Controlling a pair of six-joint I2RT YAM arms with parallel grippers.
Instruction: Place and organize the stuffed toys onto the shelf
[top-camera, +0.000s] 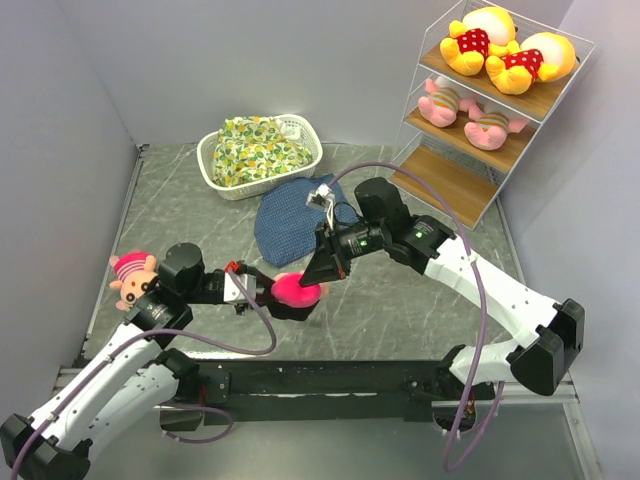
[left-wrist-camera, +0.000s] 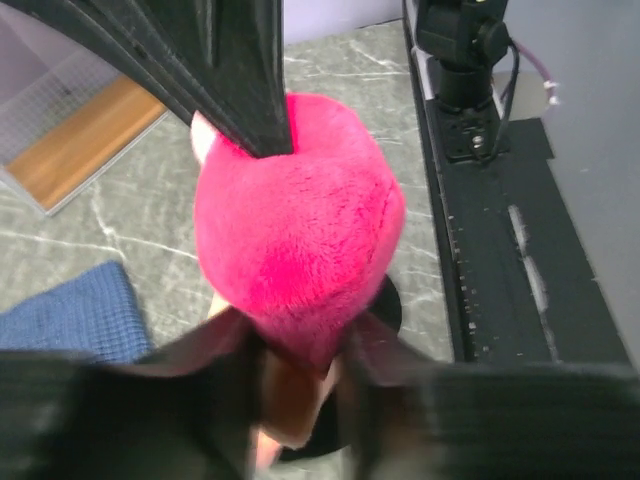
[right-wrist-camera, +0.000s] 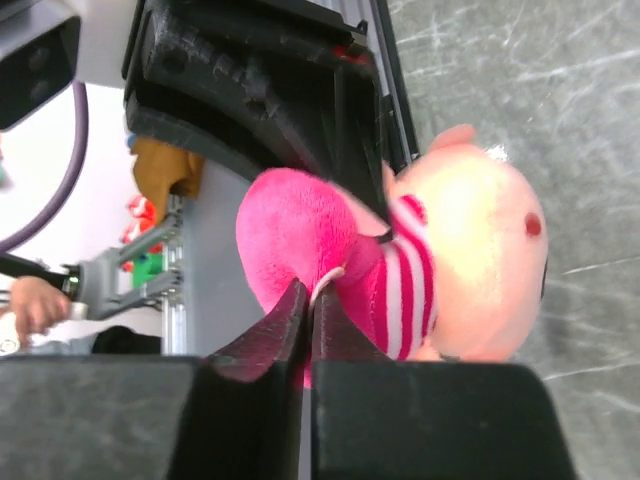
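Observation:
A doll (top-camera: 300, 291) in pink clothes hangs well above the table's middle between both grippers. My left gripper (top-camera: 281, 297) is shut on its lower end; in the left wrist view the blurred fingers (left-wrist-camera: 225, 345) flank the pink clothes (left-wrist-camera: 300, 225). My right gripper (top-camera: 322, 274) is shut on a thin loop at the seat of the pink clothes; the right wrist view shows this (right-wrist-camera: 310, 296), beside the doll's striped band and peach face (right-wrist-camera: 470, 250). A second doll (top-camera: 132, 278) lies beside my left arm. The shelf (top-camera: 455, 185) holds two yellow bears (top-camera: 500, 48) on top and two piglets (top-camera: 468, 112) on the middle board.
A white basket (top-camera: 306, 133) with a floral cloth bundle (top-camera: 255, 150) stands at the back. A blue cloth (top-camera: 290, 225) lies in front of it, just behind my right gripper. The shelf's bottom board is bare. Grey walls close in left and right.

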